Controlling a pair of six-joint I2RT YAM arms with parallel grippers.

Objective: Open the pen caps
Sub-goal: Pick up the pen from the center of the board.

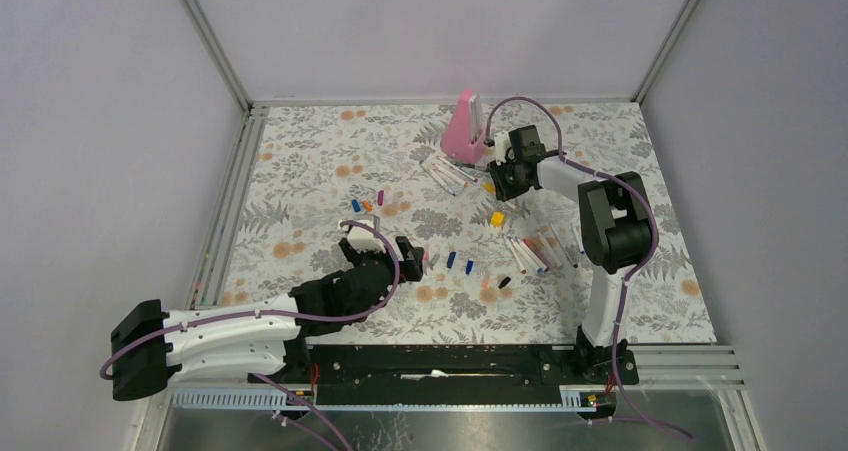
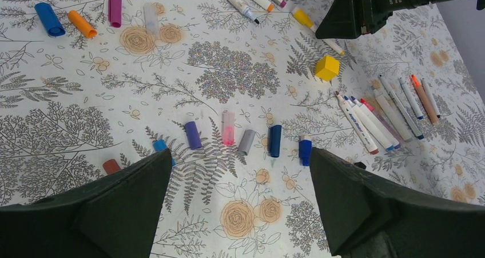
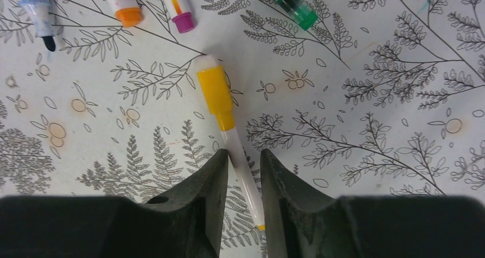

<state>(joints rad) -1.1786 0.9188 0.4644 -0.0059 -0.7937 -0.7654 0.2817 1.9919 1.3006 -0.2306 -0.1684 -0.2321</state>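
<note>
Right hand point(image 3: 240, 162) stands with its fingers close on either side of a white pen barrel point(image 3: 233, 139) that lies on the floral counter point(image 3: 372, 126). The yellow cap point(image 3: 214, 92) is on the pen just ahead of the fingertips, and whether they pinch the barrel I cannot tell. Left hand point(image 2: 240, 155) is spread wide above a row of loose pen caps point(image 2: 228, 127) in purple, pink, grey and blue. Three more caps point(image 2: 82, 24) lie well apart from the row, and a yellow cube point(image 2: 327, 67) sits near the uncapped pens point(image 2: 372, 120).
</note>
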